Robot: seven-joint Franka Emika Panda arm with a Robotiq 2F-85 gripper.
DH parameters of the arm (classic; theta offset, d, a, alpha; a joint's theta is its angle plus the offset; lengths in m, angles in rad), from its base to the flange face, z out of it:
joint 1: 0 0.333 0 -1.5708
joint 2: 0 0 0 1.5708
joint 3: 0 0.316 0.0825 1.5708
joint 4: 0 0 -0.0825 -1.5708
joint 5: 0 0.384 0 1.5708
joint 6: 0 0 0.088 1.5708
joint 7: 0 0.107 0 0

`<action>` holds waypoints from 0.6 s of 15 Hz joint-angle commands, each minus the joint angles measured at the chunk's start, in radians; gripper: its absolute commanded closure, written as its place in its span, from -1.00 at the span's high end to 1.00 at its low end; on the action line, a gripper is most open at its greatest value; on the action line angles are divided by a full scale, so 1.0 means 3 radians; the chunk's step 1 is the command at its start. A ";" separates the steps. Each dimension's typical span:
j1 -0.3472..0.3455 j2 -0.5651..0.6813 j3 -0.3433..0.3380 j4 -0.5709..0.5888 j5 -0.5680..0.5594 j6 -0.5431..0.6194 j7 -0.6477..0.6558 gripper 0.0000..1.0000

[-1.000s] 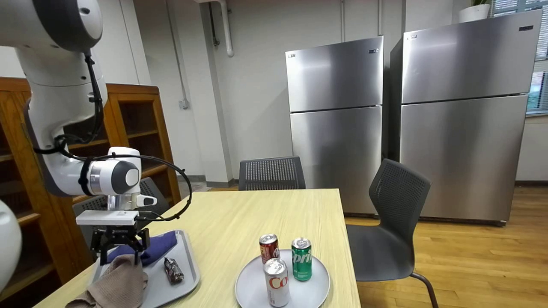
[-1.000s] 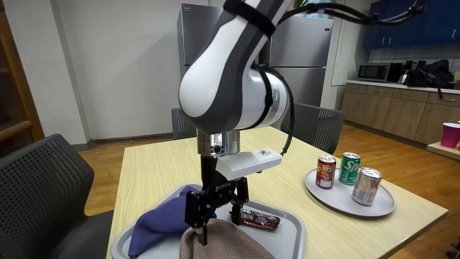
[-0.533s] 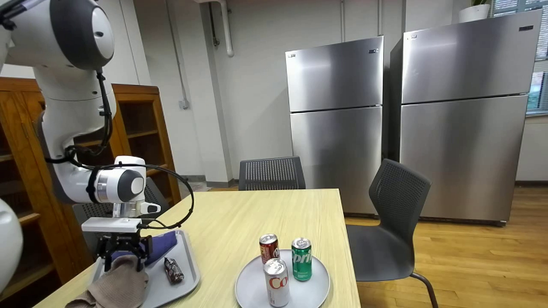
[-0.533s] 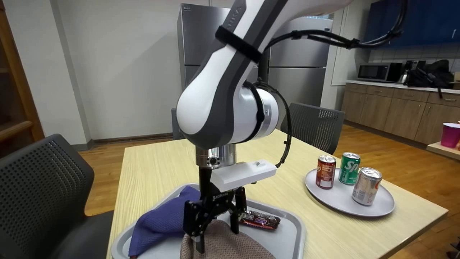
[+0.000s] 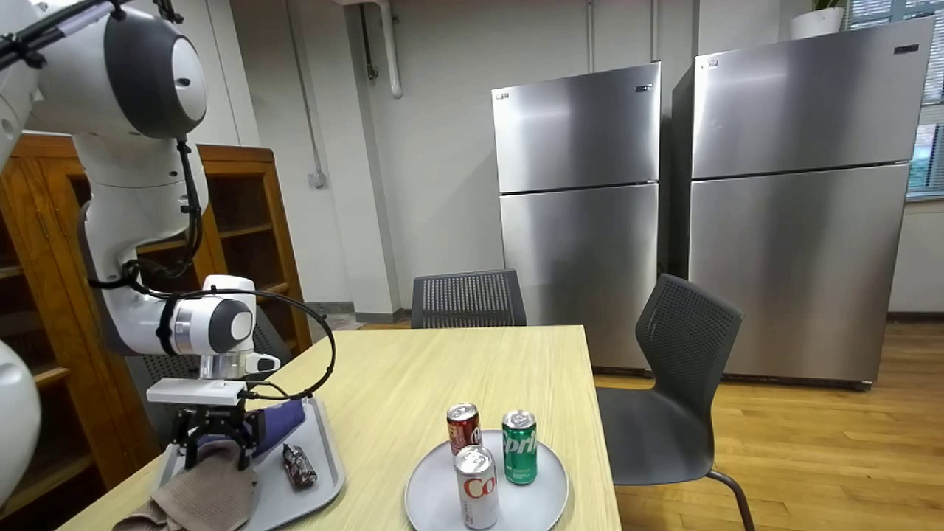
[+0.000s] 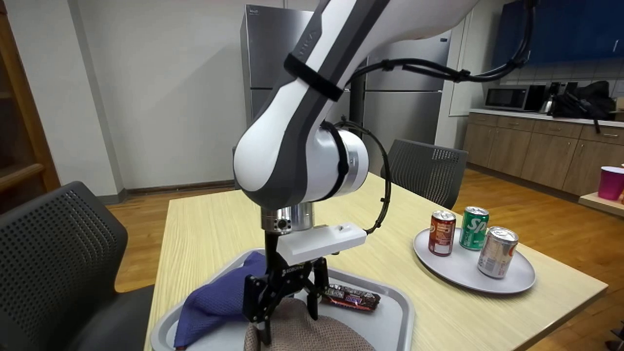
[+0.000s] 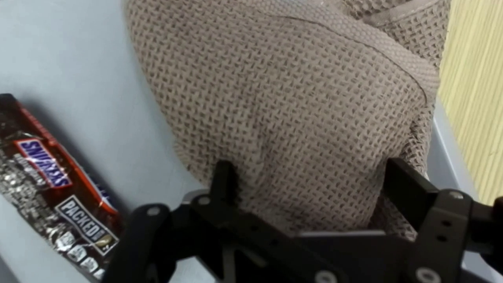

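Gripper point(image 7: 309, 169) stands widely spread, with the brown cloth point(image 7: 283, 98) between its fingers point(image 7: 410, 192), partly on the tray point(image 7: 78, 67). In an exterior view, the bar point(image 6: 352, 298) lies at two o'clock from the gripper, the blue cloth point(image 6: 219, 297) at ten.

brown cloth point(image 7: 290, 102) between jaws, free tray point(image 7: 114, 110) alongside, then Snickers bar point(image 7: 51, 184)

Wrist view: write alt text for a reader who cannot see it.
The open tool has its jaws apart, one to each side of a rumpled brown woven cloth. At the picture's left, a wrapped Snickers bar lies on a gray tray; wood-grain tabletop shows at the right edge.
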 commanded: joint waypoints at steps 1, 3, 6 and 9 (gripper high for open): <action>0.0059 0.0111 -0.0021 0.0168 -0.0047 -0.0075 0.0131 1.00; 0.0066 0.0145 -0.0017 0.0203 -0.0045 -0.0086 0.0133 1.00; 0.0096 0.0188 -0.0031 0.0248 -0.0057 -0.0105 0.0155 1.00; 0.0128 0.0221 -0.0049 0.0277 -0.0054 -0.0108 0.0218 0.50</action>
